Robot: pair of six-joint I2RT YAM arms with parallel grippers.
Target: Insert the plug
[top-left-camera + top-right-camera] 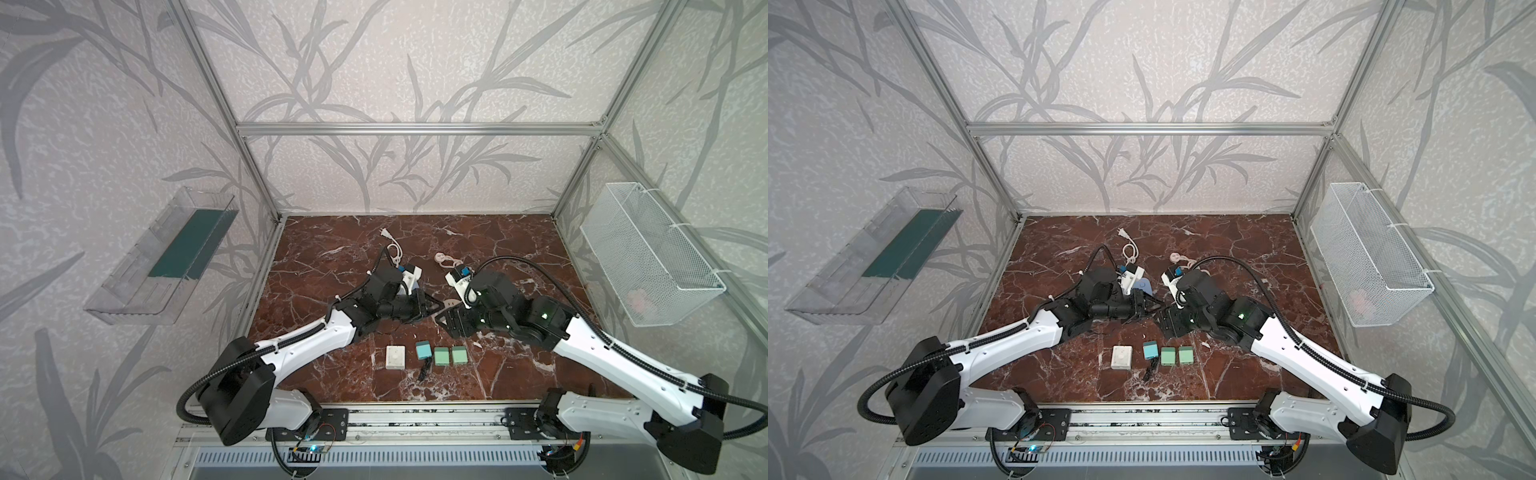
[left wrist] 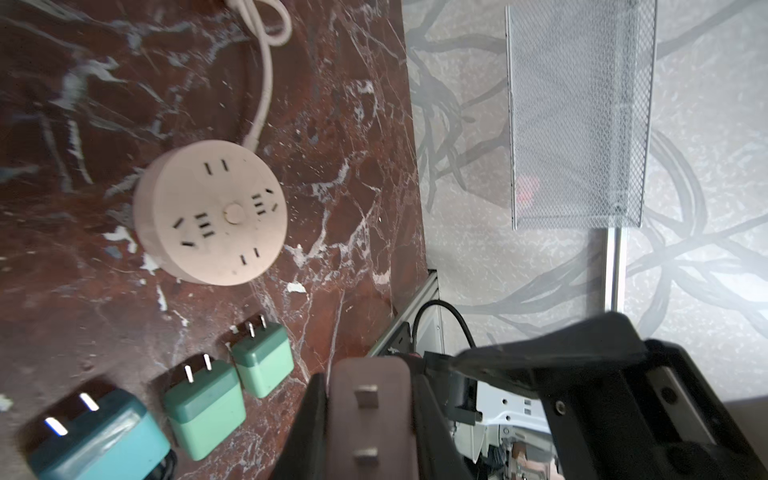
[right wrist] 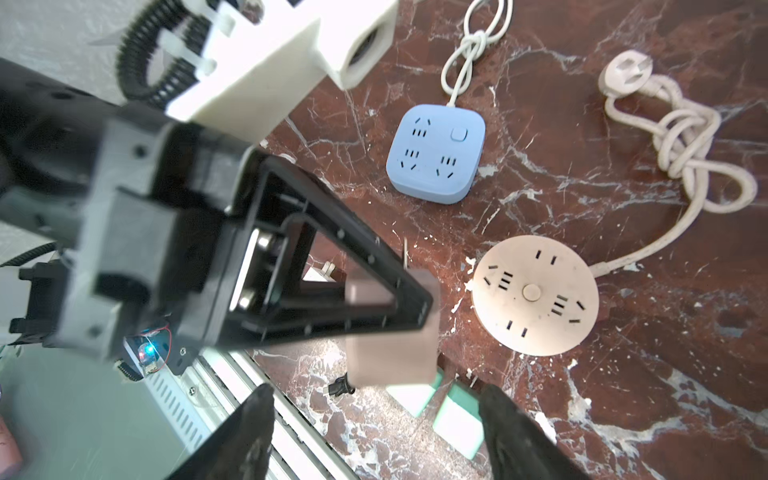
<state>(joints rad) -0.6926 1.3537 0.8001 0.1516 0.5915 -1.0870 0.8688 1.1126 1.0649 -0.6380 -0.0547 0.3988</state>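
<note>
One brown plug sits clamped in the left fingers; the right fingers stand apart.

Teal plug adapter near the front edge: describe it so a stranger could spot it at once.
On the red marble table, find the short row of blocks near the front edge. The teal plug adapter sits right beside the white box, with two mint-green adapters on its other side; it is bluer and darker than those.
</note>
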